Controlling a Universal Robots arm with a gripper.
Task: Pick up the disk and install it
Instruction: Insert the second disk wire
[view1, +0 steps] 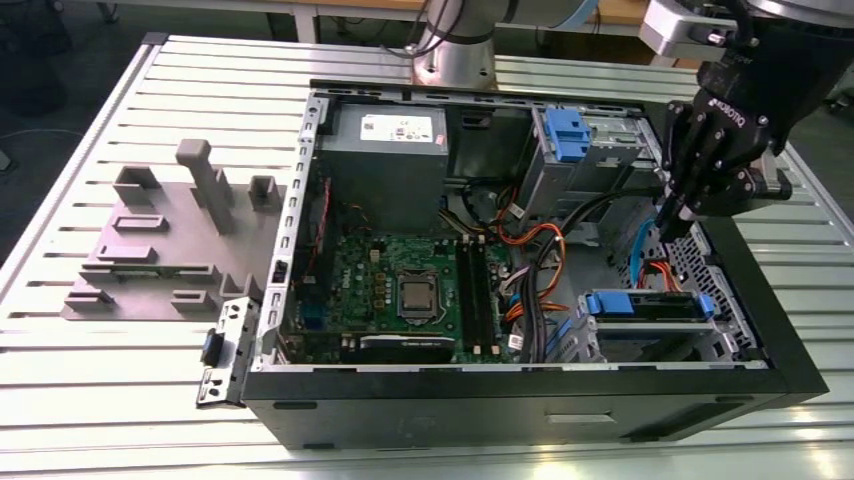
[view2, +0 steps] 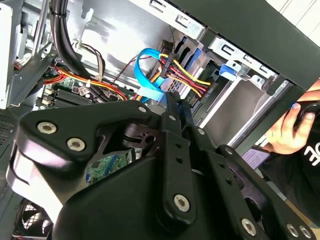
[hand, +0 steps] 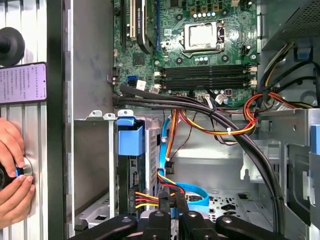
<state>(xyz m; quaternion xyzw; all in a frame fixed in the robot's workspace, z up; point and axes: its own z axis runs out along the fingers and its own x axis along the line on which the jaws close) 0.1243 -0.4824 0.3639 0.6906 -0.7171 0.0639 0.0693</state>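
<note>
Closest to us in the first wrist view is the black gripper (hand: 173, 199), its two fingers (hand: 166, 201) drawn together with barely a sliver between them and nothing of the disk in their grasp. The tips reach down inside the open computer case (view1: 534, 405), right at a bundle of red, yellow and black wires (hand: 147, 200) and a flat blue cable (hand: 195, 192); we cannot tell whether they touch either. The disk (hand: 130, 142) stands on edge in the drive bay just beside the tips, its blue frame showing, and the wires run to its end. In the exterior view the gripper hangs over the case's side at the exterior view's right, and the disk (view1: 647, 305) lies just below and in front of it. Beyond the tips lies the green circuit board (hand: 200, 45). Well away from the gripper, outside the case wall, a person's hand (hand: 12, 175) is over the slatted table (view1: 134, 380) beside a phone (hand: 22, 82).
</note>
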